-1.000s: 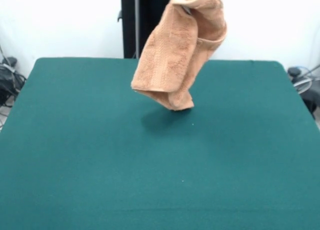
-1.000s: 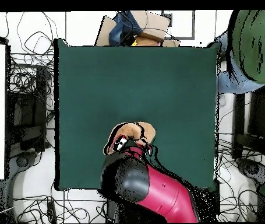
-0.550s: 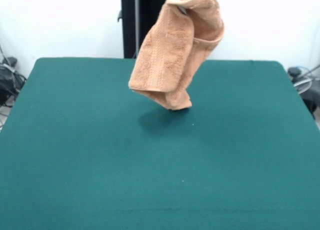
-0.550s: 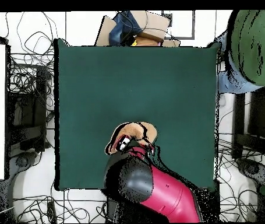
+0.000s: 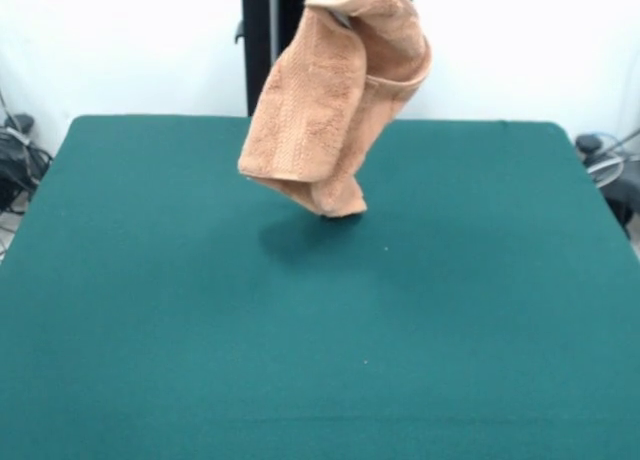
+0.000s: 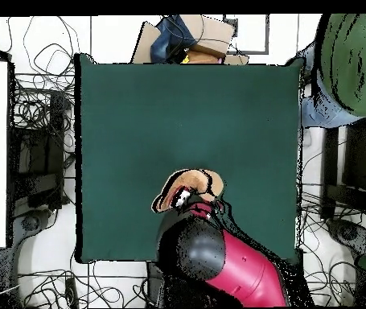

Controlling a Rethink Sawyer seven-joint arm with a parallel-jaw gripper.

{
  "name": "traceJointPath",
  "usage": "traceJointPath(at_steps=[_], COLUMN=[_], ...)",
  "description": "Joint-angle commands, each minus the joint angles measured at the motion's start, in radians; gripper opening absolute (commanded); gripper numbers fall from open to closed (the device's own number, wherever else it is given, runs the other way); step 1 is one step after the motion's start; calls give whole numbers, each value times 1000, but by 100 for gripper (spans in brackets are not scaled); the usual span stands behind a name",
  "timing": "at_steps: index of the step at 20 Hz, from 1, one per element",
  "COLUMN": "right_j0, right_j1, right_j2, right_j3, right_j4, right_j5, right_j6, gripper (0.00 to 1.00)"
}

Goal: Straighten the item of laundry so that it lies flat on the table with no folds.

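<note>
Your tool [image 6: 192, 199] sat at the towel's top, mostly hidden by cloth; its tips pinched the fabric. The towel [image 5: 335, 100] hung bunched and folded, clear of the table [image 5: 320, 330], above its far middle. Its shadow [image 5: 300, 240] lay on the green cloth beneath.

The towel's [image 5: 335, 110] top corner runs off the front view's upper edge at 12 o'clock, so the pincer is only partly seen there. Overhead, the red arm [image 6: 234, 269] covers most of the towel [image 6: 192, 179], hiding the pincer's grip.
</note>
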Motion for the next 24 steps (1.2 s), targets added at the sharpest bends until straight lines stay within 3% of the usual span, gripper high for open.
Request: traceJointPath(at_steps=[1,11,24], right_j0=[-10,31,113], right_j1=[-34,-38,-56], right_j2=[48,19,-37], right_j3=[141,91,118], right_j4=[15,-27,-36], right_j5=[30,133,117], right_j6=[126,150,215], gripper=[0,0,0])
